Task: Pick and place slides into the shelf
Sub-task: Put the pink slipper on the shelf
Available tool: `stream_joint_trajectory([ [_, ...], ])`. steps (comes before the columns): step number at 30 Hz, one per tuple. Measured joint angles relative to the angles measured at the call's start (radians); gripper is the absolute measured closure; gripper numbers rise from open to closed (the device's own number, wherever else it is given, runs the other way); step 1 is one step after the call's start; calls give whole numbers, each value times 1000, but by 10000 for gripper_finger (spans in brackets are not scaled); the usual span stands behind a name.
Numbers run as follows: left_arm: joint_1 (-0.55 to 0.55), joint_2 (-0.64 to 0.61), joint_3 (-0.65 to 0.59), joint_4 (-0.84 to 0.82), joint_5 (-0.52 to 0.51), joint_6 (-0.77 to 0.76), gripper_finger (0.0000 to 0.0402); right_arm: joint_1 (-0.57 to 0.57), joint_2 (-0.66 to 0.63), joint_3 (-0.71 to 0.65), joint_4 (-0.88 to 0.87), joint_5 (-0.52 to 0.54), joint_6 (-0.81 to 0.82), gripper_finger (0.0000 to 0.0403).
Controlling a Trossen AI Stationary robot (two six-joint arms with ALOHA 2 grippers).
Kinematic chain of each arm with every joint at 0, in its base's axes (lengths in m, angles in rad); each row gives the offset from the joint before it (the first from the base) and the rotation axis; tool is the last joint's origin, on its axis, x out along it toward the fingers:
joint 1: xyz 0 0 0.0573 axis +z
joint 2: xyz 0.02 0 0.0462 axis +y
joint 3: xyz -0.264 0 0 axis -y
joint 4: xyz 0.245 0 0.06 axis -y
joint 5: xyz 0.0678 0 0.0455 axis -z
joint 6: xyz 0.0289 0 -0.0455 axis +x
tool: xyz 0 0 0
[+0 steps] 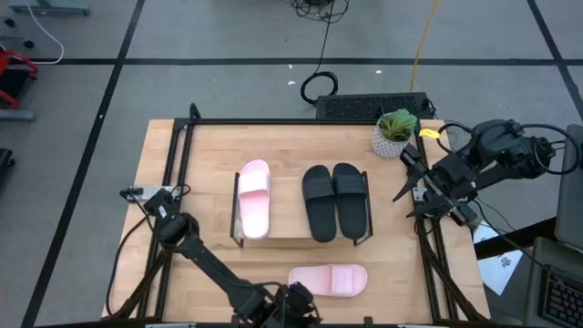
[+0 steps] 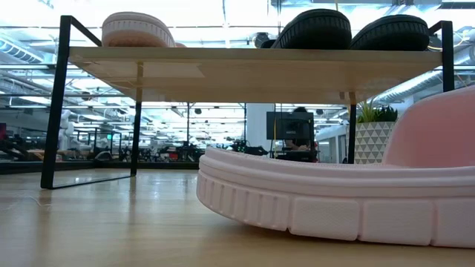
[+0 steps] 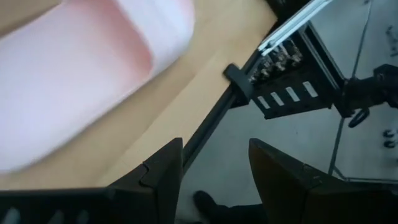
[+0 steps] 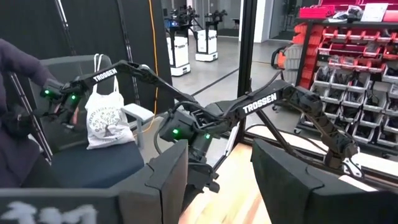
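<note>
Seen from above, a wooden bench (image 1: 182,182) carries a low shelf (image 1: 290,219) with a light board top and thin black frame. On the shelf lie three sandals side by side: one pink sandal (image 1: 254,198) toward the left end and the black pair (image 1: 335,200) toward the right end, the two black ones touching each other. The second pink sandal (image 1: 329,280) lies flat on the bench, in front of the shelf, near the bench's front edge.

The left pincer (image 1: 293,301) sits at that front edge, just beside this pink sandal; its two dark fingers (image 3: 163,171) stand apart with nothing between them. The right pincer (image 1: 407,189) hangs at the bench's right side, near a small potted plant (image 1: 394,133), its fingers apart and empty too.
</note>
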Motion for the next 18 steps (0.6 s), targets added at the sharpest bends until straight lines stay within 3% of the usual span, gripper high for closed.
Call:
stream_joint_trajectory([
  [5,-44,0,-1,1,-53,-82,220,0,0,0,0,0,-3,232],
  [13,-92,53,-1,118,-397,-314,220,0,-2,0,-20,-3,-5,232],
  [18,-32,109,-1,352,-466,-204,220,0,-8,0,-35,-3,-27,232],
])
